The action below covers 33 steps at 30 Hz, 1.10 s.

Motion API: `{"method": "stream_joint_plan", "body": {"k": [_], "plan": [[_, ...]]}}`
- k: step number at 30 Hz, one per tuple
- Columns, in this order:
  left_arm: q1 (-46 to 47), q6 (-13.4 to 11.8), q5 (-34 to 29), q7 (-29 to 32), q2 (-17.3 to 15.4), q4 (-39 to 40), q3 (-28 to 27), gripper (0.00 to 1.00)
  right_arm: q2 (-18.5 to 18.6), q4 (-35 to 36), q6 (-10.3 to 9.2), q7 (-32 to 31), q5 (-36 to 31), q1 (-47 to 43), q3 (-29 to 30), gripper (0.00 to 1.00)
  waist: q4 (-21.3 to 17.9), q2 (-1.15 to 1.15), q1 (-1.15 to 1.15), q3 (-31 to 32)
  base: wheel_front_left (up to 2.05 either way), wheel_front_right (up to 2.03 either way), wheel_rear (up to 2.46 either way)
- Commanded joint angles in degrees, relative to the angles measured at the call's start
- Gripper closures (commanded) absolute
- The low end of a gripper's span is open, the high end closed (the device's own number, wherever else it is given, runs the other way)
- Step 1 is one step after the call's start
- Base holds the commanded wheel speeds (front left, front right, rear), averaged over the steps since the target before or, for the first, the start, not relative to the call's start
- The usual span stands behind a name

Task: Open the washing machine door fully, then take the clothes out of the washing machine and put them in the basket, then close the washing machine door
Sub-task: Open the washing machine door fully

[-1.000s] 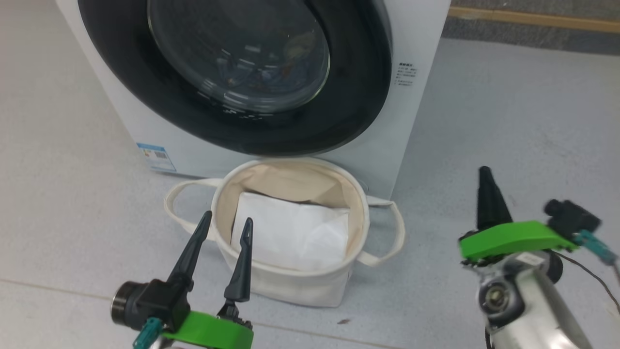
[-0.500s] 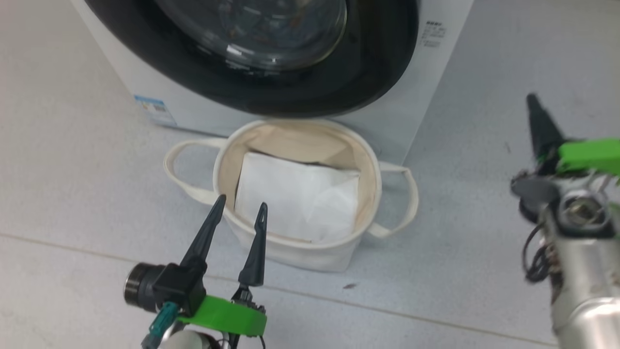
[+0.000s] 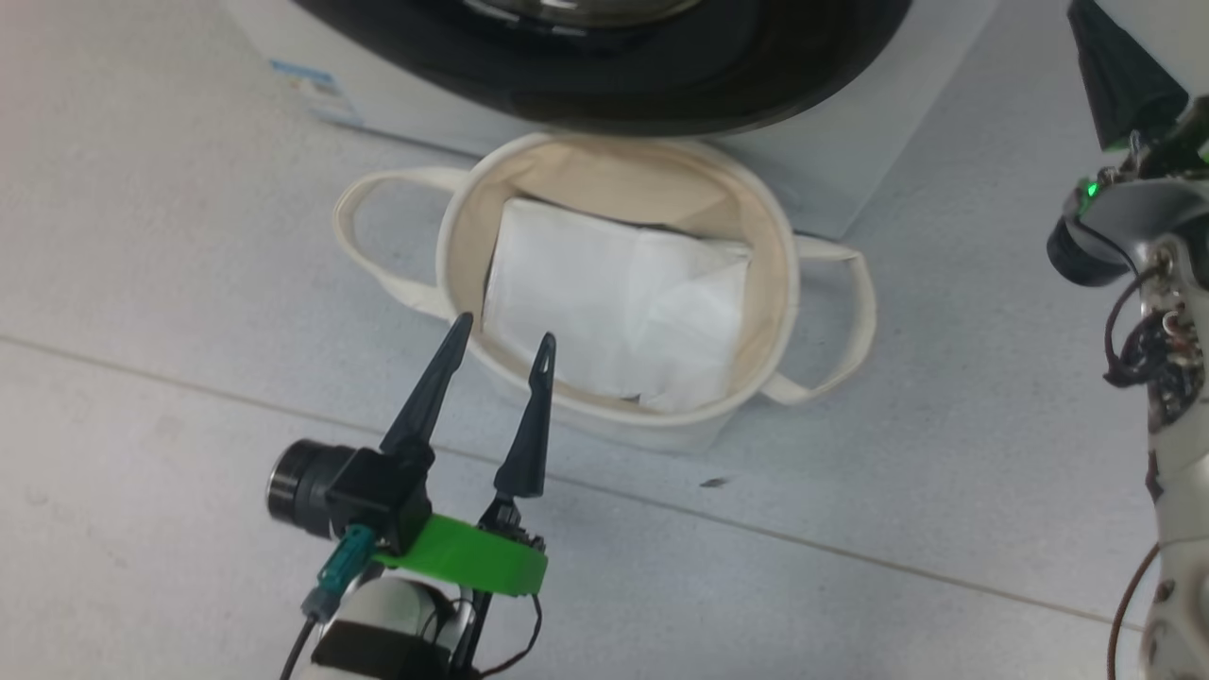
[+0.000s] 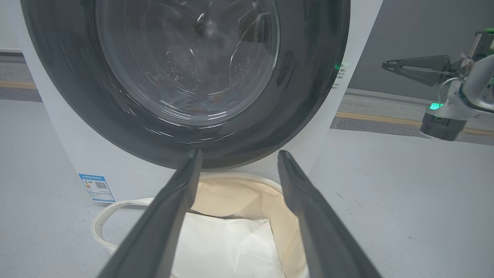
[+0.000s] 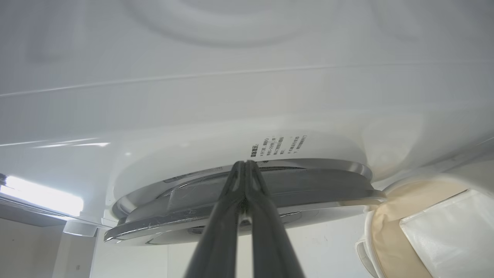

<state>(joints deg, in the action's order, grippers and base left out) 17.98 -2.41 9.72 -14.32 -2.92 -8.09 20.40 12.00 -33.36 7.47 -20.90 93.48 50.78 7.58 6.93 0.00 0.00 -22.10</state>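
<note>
Here, in the head view, the left gripper [image 3: 505, 328] is hovering at the near rim of the basket [image 3: 614, 416], its fingers standing apart and holding nothing. The basket is sitting on the grey floor [image 3: 142, 283] just in front of the washing machine [image 3: 850, 151], with a white sheet [image 3: 614, 293] lying inside it. The washing machine door [image 3: 661, 85] is showing as a black arc along the top edge. At the upper right, the right gripper [image 3: 1124, 80] is pointing up and out of the picture.

In the left wrist view, the two spread fingers are framing the basket's far rim below the door, which is lying flat against the machine's front. Behind the glass window [image 4: 185, 58], the clothes [image 4: 214, 101] are showing faintly – blue with orange-brown patches – low in the drum. A blue label [image 4: 96, 187] is sitting on the machine's lower corner.

In the right wrist view, the fingers are pressing together with nothing between them, their tips lying over the door's edge beneath some printed text [image 5: 278, 144] – whether they are touching it I cannot tell.
</note>
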Motion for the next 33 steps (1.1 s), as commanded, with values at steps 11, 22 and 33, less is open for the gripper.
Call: {"method": "stream_joint_plan", "body": {"k": [11, 22, 33], "plan": [[4.02, -2.02, 2.66, -0.68, 0.03, 0.92, 2.08, 0.0, 1.5, -6.92, 0.02, -5.76, 1.72, 9.51, -2.64, 1.0, 4.42, 0.0, 0.0, -4.32, 0.0, 0.0, 0.0], [4.59, -3.13, 4.06, -0.68, 0.03, 1.31, 3.1, 0.0, 2.11, -12.56, 0.02, -7.33, 1.52, 14.52, -3.45, 1.0, 6.4, 0.0, 0.0, -5.53, 0.0, 0.0, 0.0], [5.41, -3.7, 4.97, -0.68, 0.04, 1.23, 3.99, 0.0, 0.14, -18.64, 0.02, -12.05, 1.82, 17.91, -5.85, 1.0, 6.67, 0.0, 0.0, -6.05, 0.0, 0.0, 0.0]]}}
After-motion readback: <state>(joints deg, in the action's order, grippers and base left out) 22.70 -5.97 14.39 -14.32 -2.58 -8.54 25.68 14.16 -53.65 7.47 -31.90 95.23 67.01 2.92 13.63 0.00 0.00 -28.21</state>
